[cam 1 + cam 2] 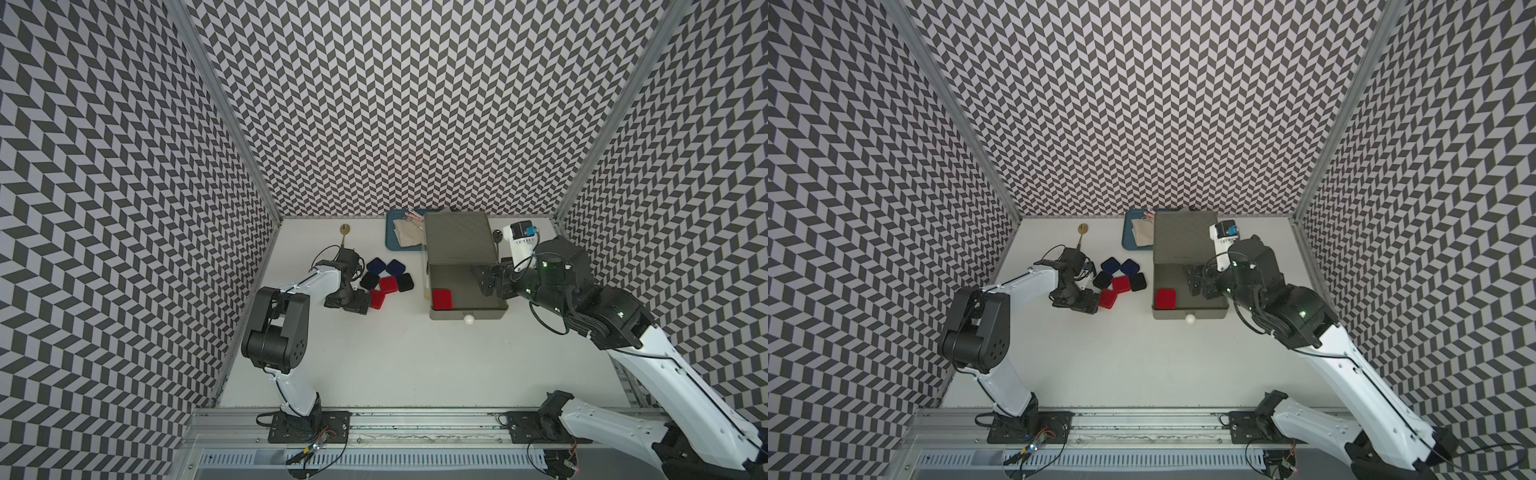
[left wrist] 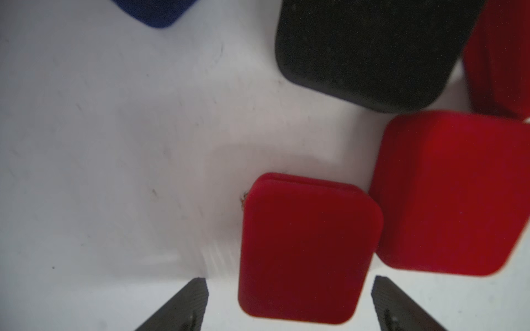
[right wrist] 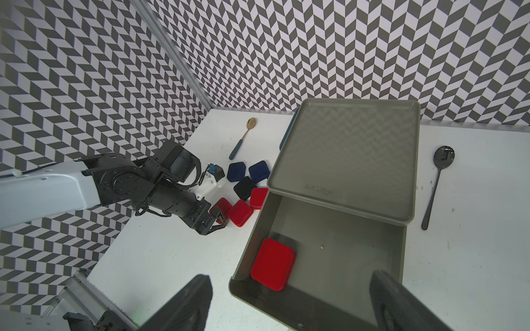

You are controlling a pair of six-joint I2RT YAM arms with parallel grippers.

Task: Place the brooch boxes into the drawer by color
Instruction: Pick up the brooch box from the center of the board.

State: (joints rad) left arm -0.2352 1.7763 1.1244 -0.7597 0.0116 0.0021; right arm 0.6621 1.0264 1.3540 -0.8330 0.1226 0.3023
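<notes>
The left tool (image 2: 289,278) hangs low over the tabletop (image 2: 100,143), its jaws spread on either side of a red brooch box (image 2: 304,249) without pinching it. One fingertip (image 2: 390,301) sits almost against the box, and the other stands clear. The right tool (image 3: 289,274) is spread wide and empty above the drawer (image 3: 398,258), the grey top one of the chest (image 1: 457,237), which is pulled open.

The box looks like a rigid little case with a matte, velvety skin, so I judge it light, stiff and not slippery. The best hold seems to be across two opposite side walls, spanning the lid seam so it cannot spring open. A second red box (image 2: 453,195) touches it, leaving that finger scant room.

Eight boxes show:
- **Red:** four. One, the stored red box (image 3: 272,265), lies in the drawer's front corner nearest the cluster.
- **Cluster:** beside the chest, toward the left arm. It holds the third red box (image 3: 259,197), two black boxes (image 1: 371,280) and two navy boxes (image 1: 376,264).

Behind the chest lies one blue tray (image 1: 390,243). There are two spoons. The gold spoon (image 1: 344,232) is beyond the cluster and the black spoon (image 3: 438,177) is on the chest's opposite side.
</notes>
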